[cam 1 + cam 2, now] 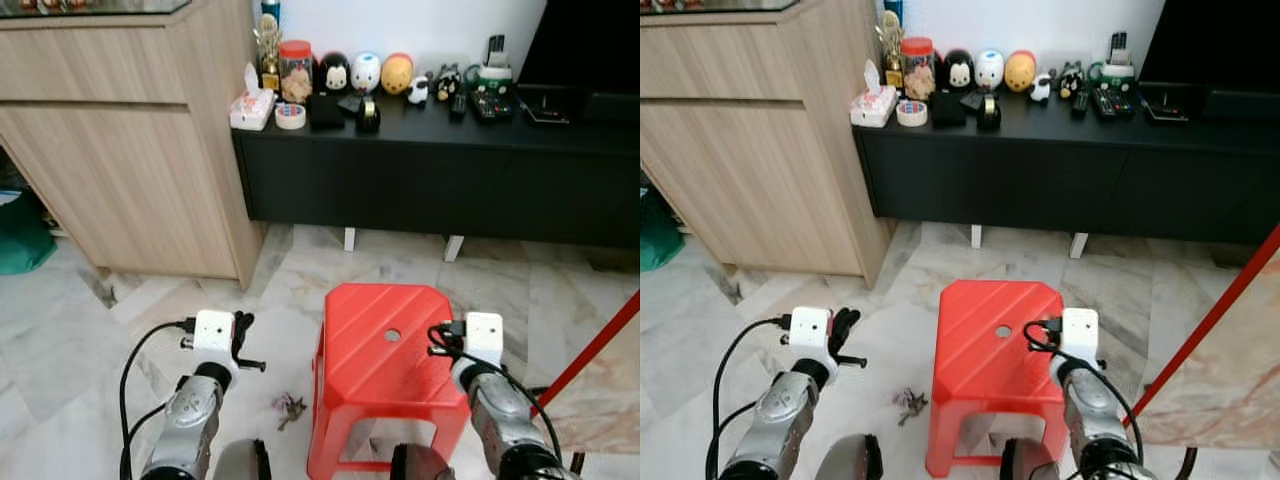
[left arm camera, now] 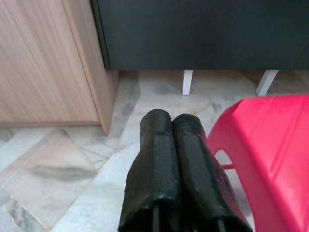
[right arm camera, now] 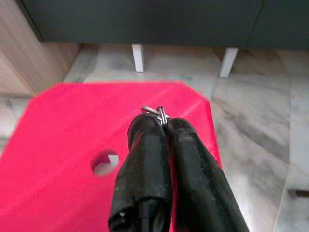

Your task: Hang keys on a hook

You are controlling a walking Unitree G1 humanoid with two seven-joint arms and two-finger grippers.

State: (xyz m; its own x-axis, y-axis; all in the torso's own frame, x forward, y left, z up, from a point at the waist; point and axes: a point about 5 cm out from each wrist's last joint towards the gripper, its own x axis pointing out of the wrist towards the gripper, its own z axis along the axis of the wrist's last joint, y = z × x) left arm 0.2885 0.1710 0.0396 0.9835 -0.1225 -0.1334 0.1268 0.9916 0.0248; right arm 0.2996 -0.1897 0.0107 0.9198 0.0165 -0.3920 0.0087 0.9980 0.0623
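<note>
**Key ring pinched in the right hand above the red stool**

A small metal key ring (image 3: 158, 113) pokes out between the tips of the right hand (image 3: 161, 126), whose two black fingers are closed tight on it. That hand hangs over the red plastic stool (image 1: 385, 350), near the round hole (image 3: 106, 162) in the seat, which lies at about 8 o'clock from the fingertips in the wrist view.

A second bunch of keys (image 1: 290, 408) lies on the marble floor (image 1: 80, 350), just beside the stool's leg at its 9 o'clock and between the two arms.

The left hand (image 2: 171, 126) is held over the floor at 9 o'clock of the stool, its fingers pressed together with nothing between them.

Beyond the stool, at 12 o'clock, stands a low black bench (image 1: 440, 170) on white feet, carrying a tissue box (image 1: 250, 108), a roll of tape (image 1: 290, 116), a jar with a red lid (image 1: 296, 72), round toy figures (image 1: 366, 72) and remote controls (image 1: 490, 105). At 10 o'clock stands a light wooden cabinet (image 1: 120, 140). The red edge of a marble-patterned table top slants at 3 o'clock.
</note>
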